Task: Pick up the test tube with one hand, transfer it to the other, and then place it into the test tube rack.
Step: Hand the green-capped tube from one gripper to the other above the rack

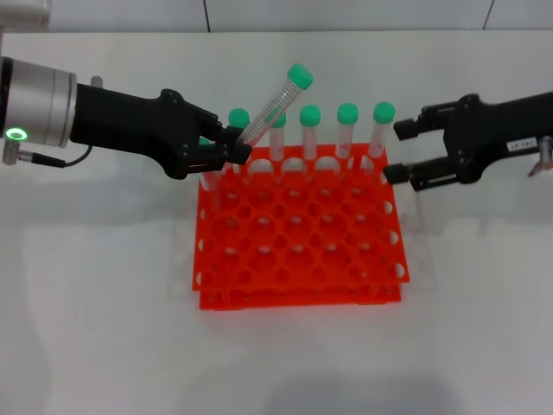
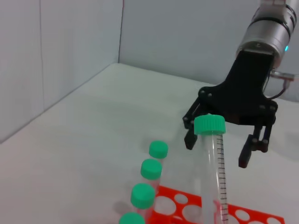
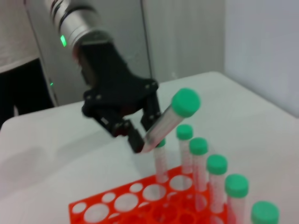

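My left gripper (image 1: pixel 239 150) is shut on the lower end of the test tube (image 1: pixel 272 108), a clear tube with a green cap. The tube is tilted, cap up and toward the right, over the back left corner of the orange-red test tube rack (image 1: pixel 302 298). My right gripper (image 1: pixel 397 152), with a white label, hangs open just right of the rack's back right corner, apart from the tube. The left wrist view shows the held test tube (image 2: pixel 214 163) close up, with the open right gripper (image 2: pixel 218 147) beyond it. The right wrist view shows the left gripper (image 3: pixel 144 140) clamping the test tube (image 3: pixel 166 123).
Several other green-capped tubes (image 1: pixel 347 130) stand upright in the rack's back row, between the two grippers. One more sits partly hidden behind the left gripper. The rack rests on a white table (image 1: pixel 104 328), with a wall behind it.
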Controlling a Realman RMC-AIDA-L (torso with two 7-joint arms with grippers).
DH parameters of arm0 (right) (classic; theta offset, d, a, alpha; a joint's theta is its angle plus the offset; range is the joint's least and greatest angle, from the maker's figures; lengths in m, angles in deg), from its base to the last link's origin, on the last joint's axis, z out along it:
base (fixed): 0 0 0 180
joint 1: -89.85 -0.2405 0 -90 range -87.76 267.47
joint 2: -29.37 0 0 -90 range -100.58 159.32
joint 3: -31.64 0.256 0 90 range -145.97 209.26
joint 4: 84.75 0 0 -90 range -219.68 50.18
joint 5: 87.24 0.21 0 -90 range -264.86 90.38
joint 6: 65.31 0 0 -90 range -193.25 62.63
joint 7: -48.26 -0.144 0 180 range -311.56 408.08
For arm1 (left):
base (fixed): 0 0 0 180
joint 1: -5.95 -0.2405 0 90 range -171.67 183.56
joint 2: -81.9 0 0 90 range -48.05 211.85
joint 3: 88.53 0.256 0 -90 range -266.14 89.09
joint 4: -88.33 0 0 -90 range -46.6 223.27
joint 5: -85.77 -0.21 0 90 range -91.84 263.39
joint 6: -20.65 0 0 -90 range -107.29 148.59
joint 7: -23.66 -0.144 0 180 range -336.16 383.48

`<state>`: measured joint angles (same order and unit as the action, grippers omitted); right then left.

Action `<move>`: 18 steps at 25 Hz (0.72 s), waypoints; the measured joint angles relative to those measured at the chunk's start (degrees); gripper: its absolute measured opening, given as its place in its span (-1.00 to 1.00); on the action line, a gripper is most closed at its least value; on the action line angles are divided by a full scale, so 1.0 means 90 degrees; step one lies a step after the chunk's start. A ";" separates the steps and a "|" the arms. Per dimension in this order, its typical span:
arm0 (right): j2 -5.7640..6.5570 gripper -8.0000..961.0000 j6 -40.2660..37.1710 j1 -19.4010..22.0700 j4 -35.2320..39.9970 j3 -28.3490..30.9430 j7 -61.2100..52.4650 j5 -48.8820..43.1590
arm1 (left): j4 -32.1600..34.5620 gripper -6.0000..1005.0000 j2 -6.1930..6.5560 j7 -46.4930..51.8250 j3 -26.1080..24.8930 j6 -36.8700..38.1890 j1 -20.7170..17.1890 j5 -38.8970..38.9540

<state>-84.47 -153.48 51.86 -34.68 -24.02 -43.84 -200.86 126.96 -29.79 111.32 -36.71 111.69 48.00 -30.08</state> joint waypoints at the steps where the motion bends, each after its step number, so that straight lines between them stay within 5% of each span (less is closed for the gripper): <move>1: -0.0008 0.46 0.0000 -0.0010 0.0017 0.0036 -0.0061 0.0008 | -0.0007 -0.55 -0.0018 -0.0046 -0.0029 -0.0003 -0.0004 0.0009; 18: -0.0112 0.45 0.0477 0.0038 -0.0261 0.0099 -0.0916 0.1522 | 0.0034 -0.53 -0.0138 -0.0097 -0.0152 -0.0190 0.0014 0.0021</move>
<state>-85.48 -149.19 52.20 -37.03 -23.13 -52.08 -187.16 127.27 -31.03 110.44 -38.08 109.98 48.12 -29.90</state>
